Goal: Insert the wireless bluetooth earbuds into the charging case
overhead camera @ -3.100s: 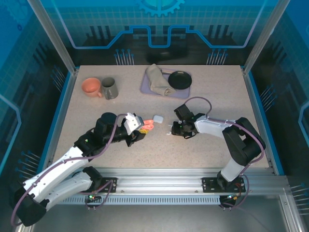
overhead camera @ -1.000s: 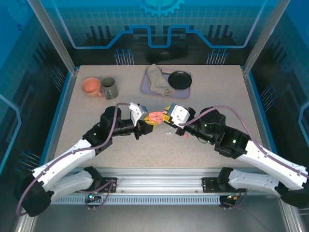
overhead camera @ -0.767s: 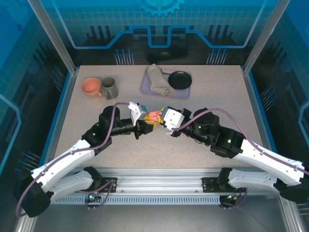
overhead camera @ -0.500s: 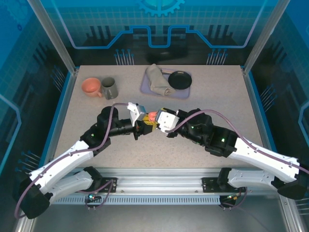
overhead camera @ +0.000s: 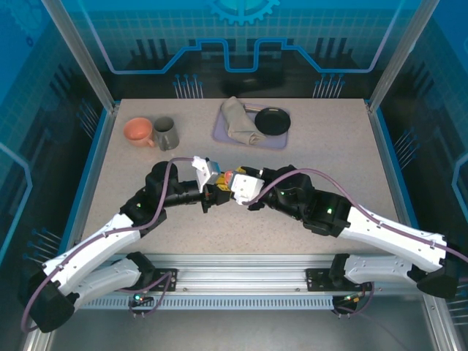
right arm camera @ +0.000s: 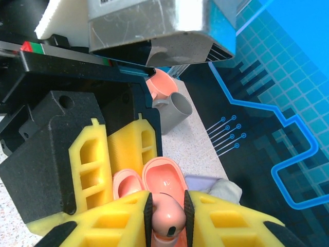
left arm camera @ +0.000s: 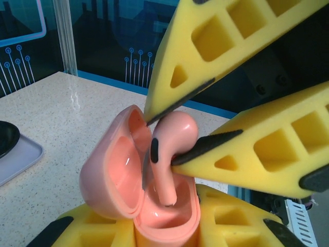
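Right jaws: the right gripper was nearly closed, pinching a pink earbud by its rounded head, stem pointing down, at the centre of the left wrist view.
Left jaws: the left gripper was clamped around the base of the pink case, lid swung open to the left.
Earbud position: its stem reached down into the open case, tip inside the cavity; I could not tell whether it touched the bottom.
Step in hand: judged to be seating this earbud, partway in.
Next move: probably a short straight push down, stem lined up with its socket, then a release; a tilt could jam it against the lid.
Meeting point: in the top view both grippers met at mid-table, centre of the frame.
Farther back: an orange cup and a grey mug stood at upper left; a tray with a cloth and a black dish sat at upper centre.
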Controlling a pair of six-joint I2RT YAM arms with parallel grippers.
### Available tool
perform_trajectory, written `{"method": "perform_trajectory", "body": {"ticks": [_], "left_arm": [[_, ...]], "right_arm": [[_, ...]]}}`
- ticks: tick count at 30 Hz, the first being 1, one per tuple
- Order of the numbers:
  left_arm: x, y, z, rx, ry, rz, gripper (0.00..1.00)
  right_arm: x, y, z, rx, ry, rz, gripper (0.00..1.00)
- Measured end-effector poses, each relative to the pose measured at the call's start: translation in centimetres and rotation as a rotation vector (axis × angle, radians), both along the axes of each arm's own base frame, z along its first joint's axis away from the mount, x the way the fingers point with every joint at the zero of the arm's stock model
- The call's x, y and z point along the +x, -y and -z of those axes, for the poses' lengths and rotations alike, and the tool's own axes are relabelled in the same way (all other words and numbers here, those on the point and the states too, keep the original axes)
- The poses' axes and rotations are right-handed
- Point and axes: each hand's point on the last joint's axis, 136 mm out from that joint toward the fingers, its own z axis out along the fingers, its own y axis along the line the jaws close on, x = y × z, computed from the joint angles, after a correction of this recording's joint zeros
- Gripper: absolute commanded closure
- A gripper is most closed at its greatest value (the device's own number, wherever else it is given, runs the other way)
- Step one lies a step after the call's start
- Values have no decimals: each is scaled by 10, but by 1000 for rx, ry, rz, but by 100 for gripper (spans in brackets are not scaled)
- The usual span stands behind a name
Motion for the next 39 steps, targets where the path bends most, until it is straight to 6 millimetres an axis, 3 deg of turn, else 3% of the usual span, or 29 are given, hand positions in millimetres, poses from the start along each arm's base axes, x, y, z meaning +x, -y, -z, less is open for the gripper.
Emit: {"method": "perform_trajectory", "body": {"ticks": [39], "left_arm": [[-3,-2,12,44,-19,5,100]], "right_arm": [[-7,-9,14,-69,-66,-57,71]]}}
